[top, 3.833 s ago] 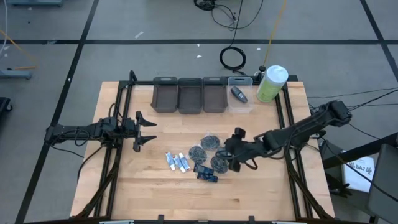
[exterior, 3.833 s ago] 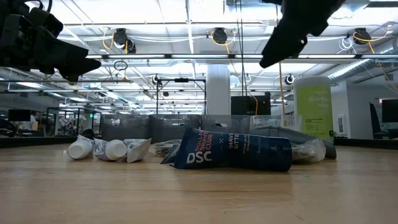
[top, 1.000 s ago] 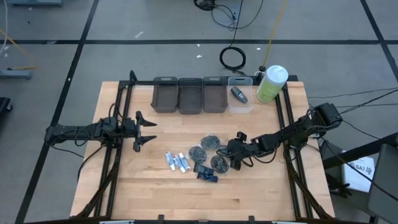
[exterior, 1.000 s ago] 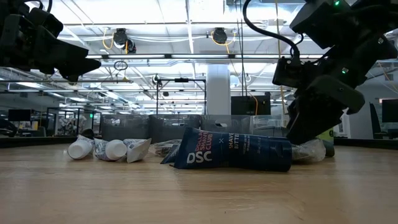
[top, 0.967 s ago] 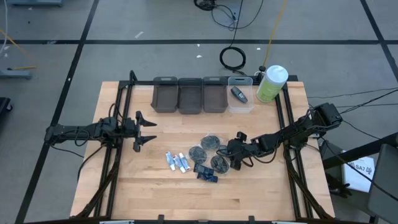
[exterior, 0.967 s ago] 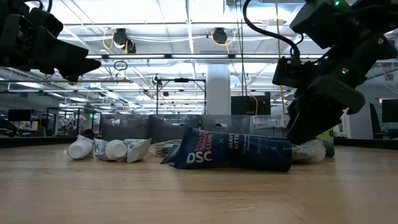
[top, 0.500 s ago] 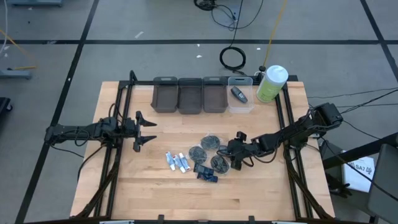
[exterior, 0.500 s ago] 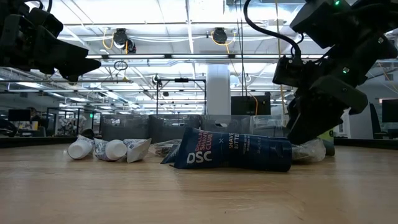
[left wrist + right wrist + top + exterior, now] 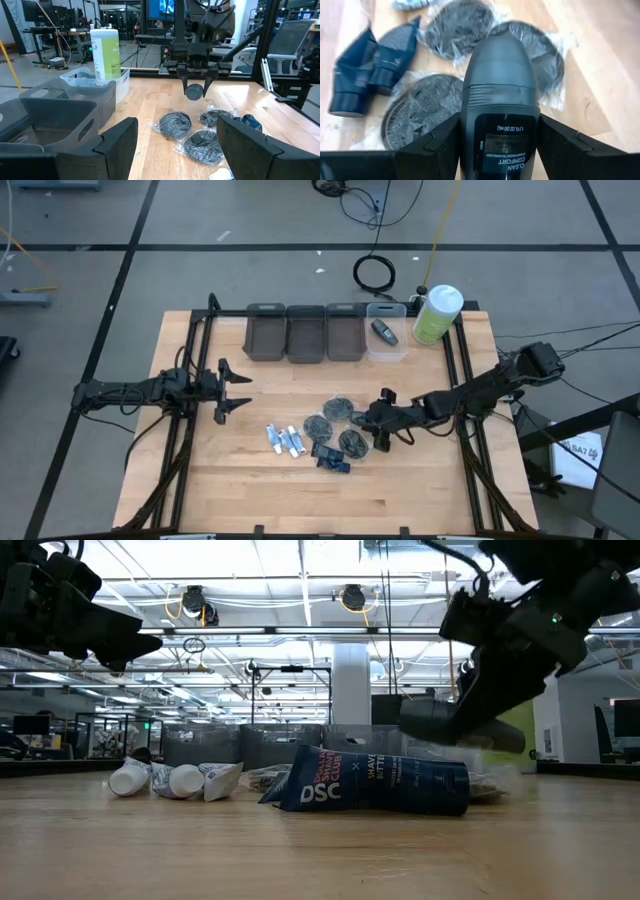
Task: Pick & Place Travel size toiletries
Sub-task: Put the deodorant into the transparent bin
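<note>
Risen off the surface (image 9: 420, 485) since a second ago, the right claw (image 9: 462, 730) is gripping a dark oval piece (image 9: 499, 100) above the wrapped discs (image 9: 340, 425); the left claw (image 9: 232, 390) is waiting agape, empty, well apart.

Two dark, jointed arms (image 9: 130, 392), black cabling

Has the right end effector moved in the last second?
Yes. The right end effector, shut on a dark oval piece, has lifted clear of the dark blue packet.

One camera looks straight down at the whole tabletop (image 9: 250, 480). One sits low, looking across it. Both see the dark blue packets (image 9: 331, 457).
</note>
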